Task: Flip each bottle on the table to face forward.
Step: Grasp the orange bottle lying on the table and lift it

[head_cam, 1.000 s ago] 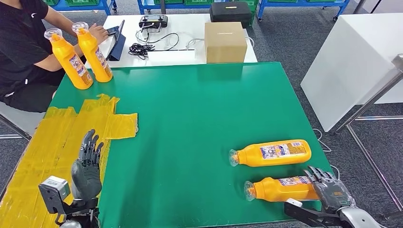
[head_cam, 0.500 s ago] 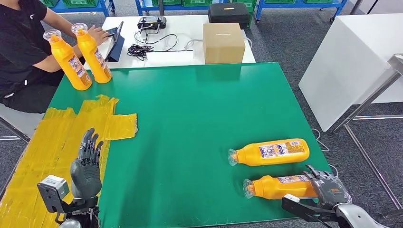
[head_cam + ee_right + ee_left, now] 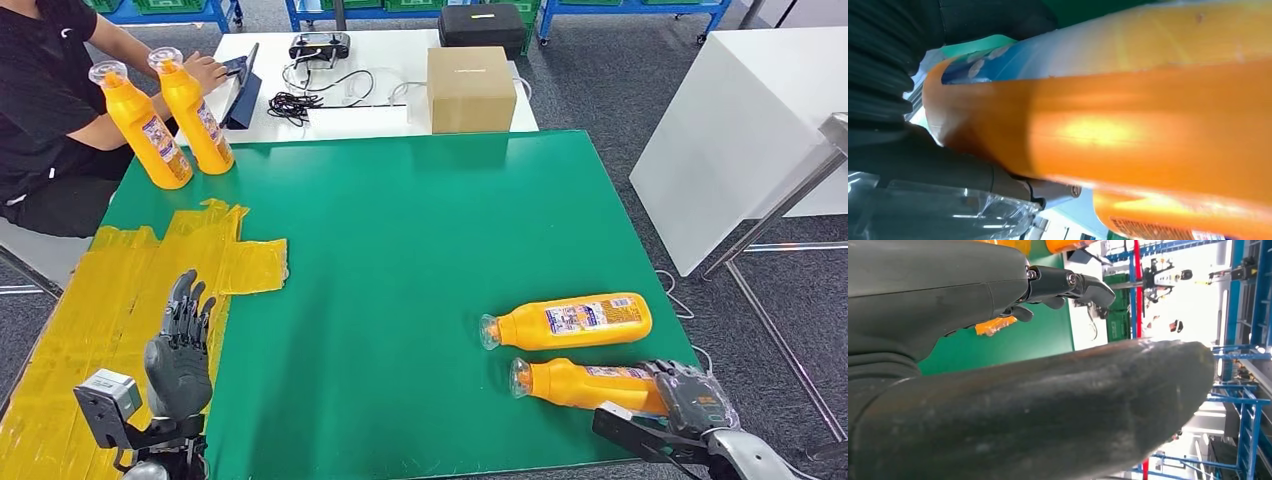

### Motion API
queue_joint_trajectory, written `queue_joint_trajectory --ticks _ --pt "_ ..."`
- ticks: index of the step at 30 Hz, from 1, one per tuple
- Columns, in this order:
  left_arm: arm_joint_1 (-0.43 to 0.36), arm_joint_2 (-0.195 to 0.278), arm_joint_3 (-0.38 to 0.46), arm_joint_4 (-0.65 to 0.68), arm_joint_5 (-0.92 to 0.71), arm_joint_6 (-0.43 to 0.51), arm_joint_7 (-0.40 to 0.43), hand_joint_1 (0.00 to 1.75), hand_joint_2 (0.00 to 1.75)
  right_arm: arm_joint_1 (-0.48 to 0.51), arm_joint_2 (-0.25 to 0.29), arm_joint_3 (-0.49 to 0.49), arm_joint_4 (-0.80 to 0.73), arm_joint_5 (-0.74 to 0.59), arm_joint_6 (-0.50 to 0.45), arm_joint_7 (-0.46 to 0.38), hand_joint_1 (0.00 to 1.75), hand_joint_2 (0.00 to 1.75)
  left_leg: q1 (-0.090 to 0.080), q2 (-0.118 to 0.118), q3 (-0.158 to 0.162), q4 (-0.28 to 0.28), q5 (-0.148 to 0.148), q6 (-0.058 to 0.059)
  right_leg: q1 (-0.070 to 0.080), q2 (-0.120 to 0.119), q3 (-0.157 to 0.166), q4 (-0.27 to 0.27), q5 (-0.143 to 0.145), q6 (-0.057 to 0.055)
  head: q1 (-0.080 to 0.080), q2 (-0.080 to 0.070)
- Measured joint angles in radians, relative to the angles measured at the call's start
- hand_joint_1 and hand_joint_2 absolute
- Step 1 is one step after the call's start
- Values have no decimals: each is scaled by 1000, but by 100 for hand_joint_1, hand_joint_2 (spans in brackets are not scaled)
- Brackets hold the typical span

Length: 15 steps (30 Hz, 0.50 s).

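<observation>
- At the table's (image 3: 400, 250) near right corner: right hand (image 3: 695, 400) grips the base of the nearer lying bottle (image 3: 585, 386).
- Near left: left hand (image 3: 180, 350) open, fingers apart.
- Just beyond: second lying bottle (image 3: 570, 321).
- Far left corner: two upright bottles (image 3: 170, 115).

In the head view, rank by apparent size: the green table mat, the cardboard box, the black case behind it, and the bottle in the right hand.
1. green table mat, by far the largest.
2. cardboard box.
3. bottle, partly hidden by the right hand; close to the box, and nearer the camera, so unsure.
4. black case, whole, just inside the frame edge.
</observation>
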<state>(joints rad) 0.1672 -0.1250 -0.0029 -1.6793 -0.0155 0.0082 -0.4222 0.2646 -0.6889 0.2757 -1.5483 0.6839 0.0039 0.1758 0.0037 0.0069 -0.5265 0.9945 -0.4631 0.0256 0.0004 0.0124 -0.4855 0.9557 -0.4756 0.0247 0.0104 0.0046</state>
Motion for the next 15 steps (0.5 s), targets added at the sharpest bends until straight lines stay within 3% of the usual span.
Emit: queue_joint_trajectory --ticks 5,9,15 --pt "35 1 2 0 90 -73 23 0 0 51 103 -50 -98 -180 -64 -238 175 175 0 -1 -6 0 2 -1 0 0 5 1 1 0 -1 0" --pt "59 1 2 0 114 -93 25 0 175 76 184 -65 -190 -208 -65 -279 175 175 0 -5 -8 0 2 -1 0 -3 3 1 0 0 -1 0" --pt "80 -9 0 -11 137 -101 23 0 175 82 273 -72 -282 -209 -106 -405 175 175 0 -7 -12 0 3 -1 0 -5 0 2 0 0 0 0"
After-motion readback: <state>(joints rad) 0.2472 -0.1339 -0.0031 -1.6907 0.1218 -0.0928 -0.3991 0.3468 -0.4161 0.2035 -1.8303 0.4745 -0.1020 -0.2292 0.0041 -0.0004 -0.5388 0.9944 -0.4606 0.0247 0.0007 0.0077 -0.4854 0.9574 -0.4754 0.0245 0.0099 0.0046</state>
